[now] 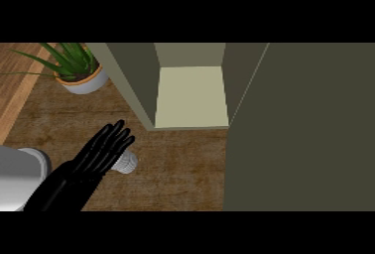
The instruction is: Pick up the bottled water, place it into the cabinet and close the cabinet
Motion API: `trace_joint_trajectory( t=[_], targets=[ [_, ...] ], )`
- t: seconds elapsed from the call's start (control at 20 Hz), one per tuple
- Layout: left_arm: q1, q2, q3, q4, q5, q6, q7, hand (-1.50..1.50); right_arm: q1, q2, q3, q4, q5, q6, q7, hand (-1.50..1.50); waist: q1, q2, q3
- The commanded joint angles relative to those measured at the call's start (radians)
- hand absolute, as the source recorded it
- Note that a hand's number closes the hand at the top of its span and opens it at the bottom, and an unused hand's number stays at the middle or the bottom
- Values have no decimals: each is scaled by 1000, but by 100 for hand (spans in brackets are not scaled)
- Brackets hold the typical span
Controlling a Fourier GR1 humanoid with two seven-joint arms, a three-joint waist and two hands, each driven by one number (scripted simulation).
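The bottled water (pixel 127 163) stands on the brown counter, seen from above as a small pale ribbed round shape. My left hand (pixel 101 151) comes in from the lower left, fingers straight and pointing up the view. It lies just left of the bottle and covers the bottle's left side, with nothing curled round it. The cabinet (pixel 192 96) stands open at top centre, its pale shelf bare. Its dark door (pixel 300 129) is swung wide and fills the right side. My right hand shows nowhere.
A potted green plant (pixel 79 72) in a white pot stands at the top left, beside the cabinet's left wall. A lighter wooden strip (pixel 15 94) runs along the far left. A grey-white object sits at the lower left edge.
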State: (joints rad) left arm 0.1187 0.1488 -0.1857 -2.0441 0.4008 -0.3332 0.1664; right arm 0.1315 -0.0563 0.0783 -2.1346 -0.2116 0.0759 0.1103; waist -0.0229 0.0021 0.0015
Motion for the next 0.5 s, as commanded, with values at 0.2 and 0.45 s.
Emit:
trace_joint_trajectory(
  t=[0.2, 0.45],
  targets=[
    [72, 185, 147, 2, 384, -149, 166, -150, 250, -10, 21, -203, -156, 56, 99, -150, 11, -5, -2],
    [150, 203, 189, 6, 386, -250, 141, -150, 330, 26, 68, -200, -116, 82, 44, -150, 21, -4, -2]
  ],
)
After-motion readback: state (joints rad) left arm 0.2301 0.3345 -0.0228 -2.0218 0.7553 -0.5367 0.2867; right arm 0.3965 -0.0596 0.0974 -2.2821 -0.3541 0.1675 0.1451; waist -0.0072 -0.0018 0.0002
